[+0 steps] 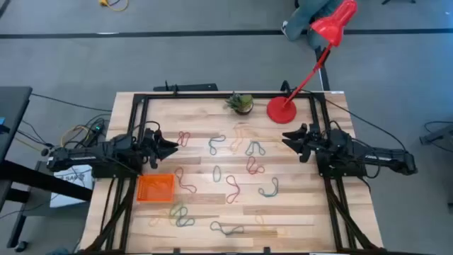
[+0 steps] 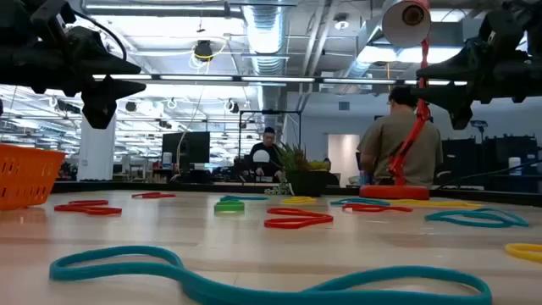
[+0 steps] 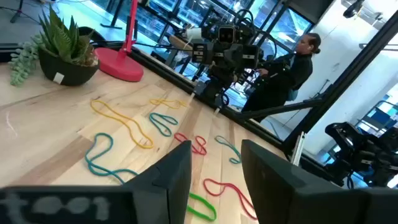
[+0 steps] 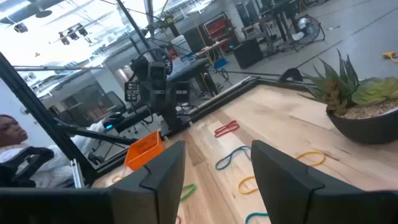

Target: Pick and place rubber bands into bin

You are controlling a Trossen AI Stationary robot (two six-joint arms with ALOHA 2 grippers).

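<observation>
- Seen from above, both arms lie stretched inward from the sides of the tabletop (image 1: 212, 205), raised off the wood. The left end effector (image 1: 168, 146) points right, just above the orange bin (image 1: 156, 188) as the picture shows it; the right end effector (image 1: 290, 139) points left, near the red lamp base (image 1: 282, 110). Rubber bands (image 1: 231, 185) are scattered across the middle between them, with a cluster (image 1: 178, 216) beside the bin.
- At tabletop height, both arms hang high at the upper corners, well clear of the surface. The bin (image 2: 25, 176) stands at the left edge, empty as far as can be seen; a teal band (image 2: 254, 280) lies nearest, red ones (image 2: 298, 220) farther back. A person (image 2: 398, 144) stands beyond the lamp.
- From the left wrist, the two dark fingers (image 3: 177, 180) stand apart, released, holding nothing; bands (image 3: 118, 118) lie ahead, a potted plant (image 3: 62, 53) beyond.
- From the right wrist, the fingers (image 4: 165, 174) are likewise spread and empty, facing the bin (image 4: 144, 151) across the tabletop.
</observation>
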